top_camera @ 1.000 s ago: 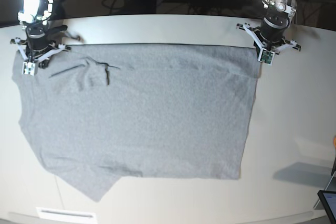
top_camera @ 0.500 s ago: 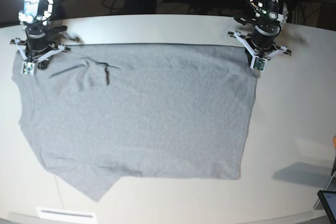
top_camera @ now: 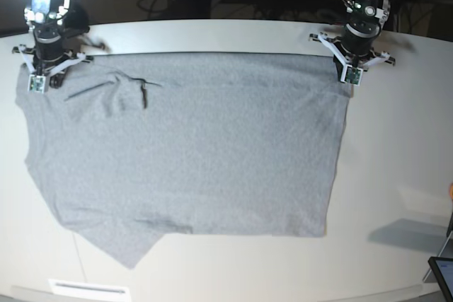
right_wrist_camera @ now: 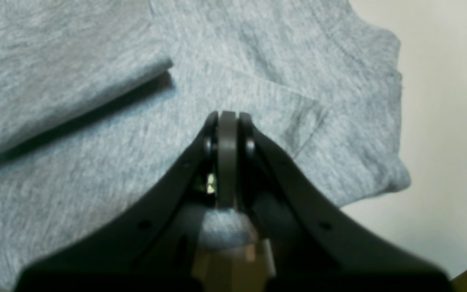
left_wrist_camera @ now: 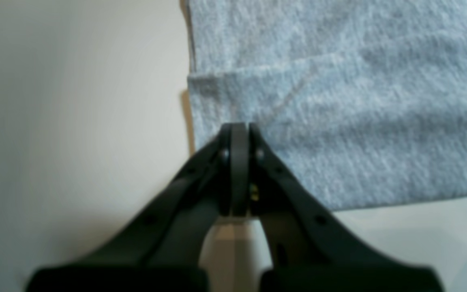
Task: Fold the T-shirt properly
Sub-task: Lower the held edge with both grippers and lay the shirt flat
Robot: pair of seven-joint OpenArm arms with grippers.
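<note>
The left gripper [top_camera: 352, 76], jaws pressed together, pinches the far right-hand corner of the T-shirt [top_camera: 191, 153] as the base view shows it; its wrist view shows the closed tips [left_wrist_camera: 239, 134] biting a hemmed edge where the cloth meets the bare table [left_wrist_camera: 75, 121]. The right gripper [top_camera: 37, 84] is likewise clenched on grey fabric at the opposite far corner, near a sleeve; in its wrist view the tips [right_wrist_camera: 228, 121] sit on the cloth, and a tuft of it shows between the fingers lower down. The T-shirt lies spread, plain side up, across the pale table [top_camera: 396, 175], its far edge drawn straight between the two grips. A small pucker [top_camera: 131, 93] remains near the right gripper, and one near corner [top_camera: 131, 256] trails off at an angle. Holding both far corners together probably serves to keep that edge taut, so the cloth can be dragged flat or lifted over evenly for a first fold.
</note>
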